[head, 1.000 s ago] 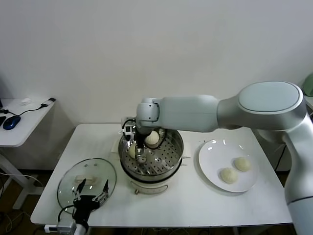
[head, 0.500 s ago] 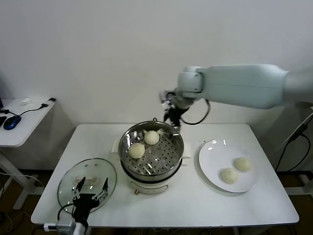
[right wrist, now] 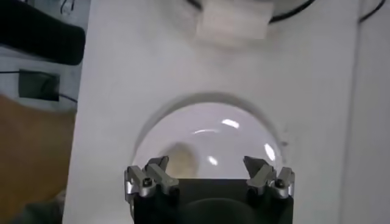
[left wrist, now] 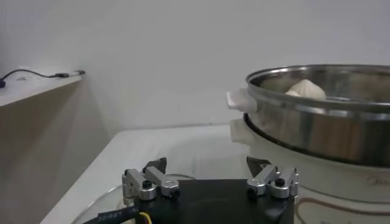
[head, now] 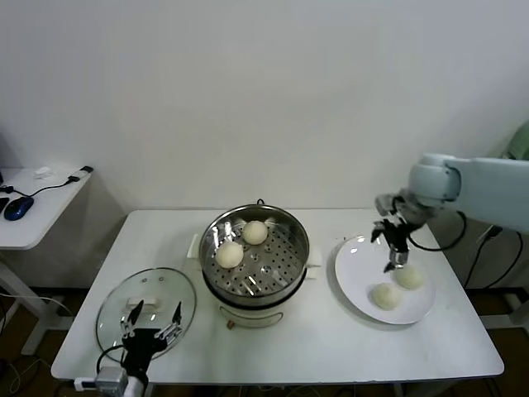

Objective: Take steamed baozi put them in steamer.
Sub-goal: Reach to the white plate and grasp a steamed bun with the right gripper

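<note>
The steamer (head: 258,291) stands mid-table with two baozi on its perforated tray, one at the back (head: 255,232) and one at the left (head: 230,254). Two more baozi (head: 386,295) (head: 408,276) lie on a flat white plate (head: 355,273) at the right. My right gripper (head: 394,260) hangs open and empty well above the plate, close to the farther baozi. The right wrist view shows the plate (right wrist: 225,131) and one baozi (right wrist: 180,159) under my open right gripper (right wrist: 207,164). My left gripper (head: 150,324) is parked open at the front left; in its view (left wrist: 207,165) the steamer (left wrist: 317,119) shows.
A round glass lid (head: 116,310) with a white handle lies on the table at the front left, under my left gripper. A small side table (head: 33,217) with a blue mouse (head: 18,207) stands at the far left. The wall is close behind the table.
My right arm left a second baozi in the steamer, lifted out, and swung right. It now hangs open over the plate. The left arm has not moved.
</note>
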